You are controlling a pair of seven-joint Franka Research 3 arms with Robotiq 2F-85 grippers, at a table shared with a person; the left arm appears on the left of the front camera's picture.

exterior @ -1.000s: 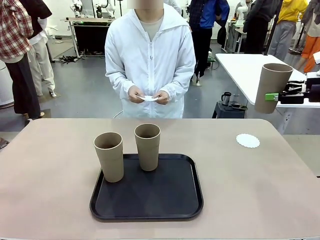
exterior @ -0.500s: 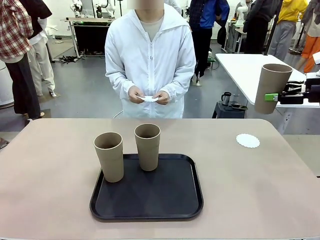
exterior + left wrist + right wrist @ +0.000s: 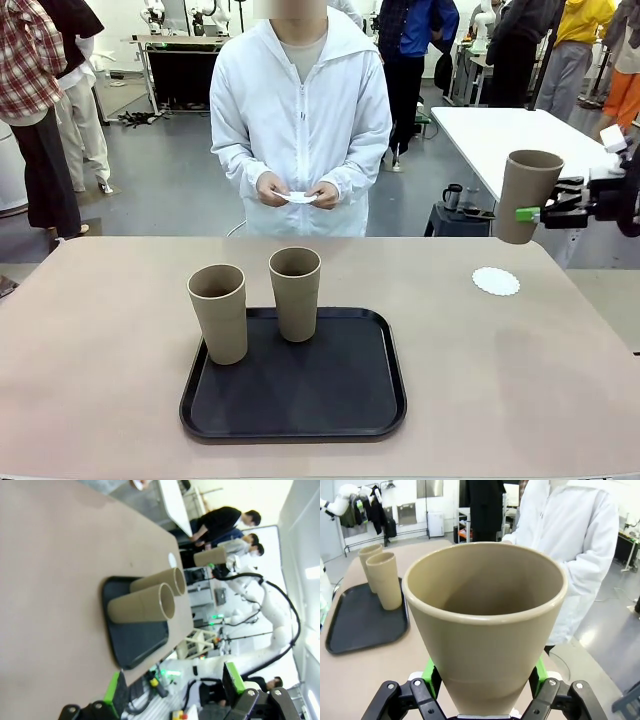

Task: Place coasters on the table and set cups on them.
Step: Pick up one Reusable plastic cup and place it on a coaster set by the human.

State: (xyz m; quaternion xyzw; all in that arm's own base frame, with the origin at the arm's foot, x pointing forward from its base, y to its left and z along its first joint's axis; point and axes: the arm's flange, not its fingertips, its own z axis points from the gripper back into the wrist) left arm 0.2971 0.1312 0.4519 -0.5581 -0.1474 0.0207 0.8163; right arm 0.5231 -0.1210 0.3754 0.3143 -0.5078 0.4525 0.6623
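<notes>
While pinched low on its wall by right end effector [image 3: 528,213], treat cup [image 3: 527,180] as likely light, rigid, slippery.

The right hand [image 3: 486,676] grips a tan cup [image 3: 485,625]; two cups [image 3: 386,582] stand on a black tray [image 3: 355,627].

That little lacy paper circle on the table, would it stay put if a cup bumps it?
Probably not: the coaster looks like thin, flat paper, so likely very light and apt to slide. Its lacy edge would probably crumple or tear easily.
</notes>
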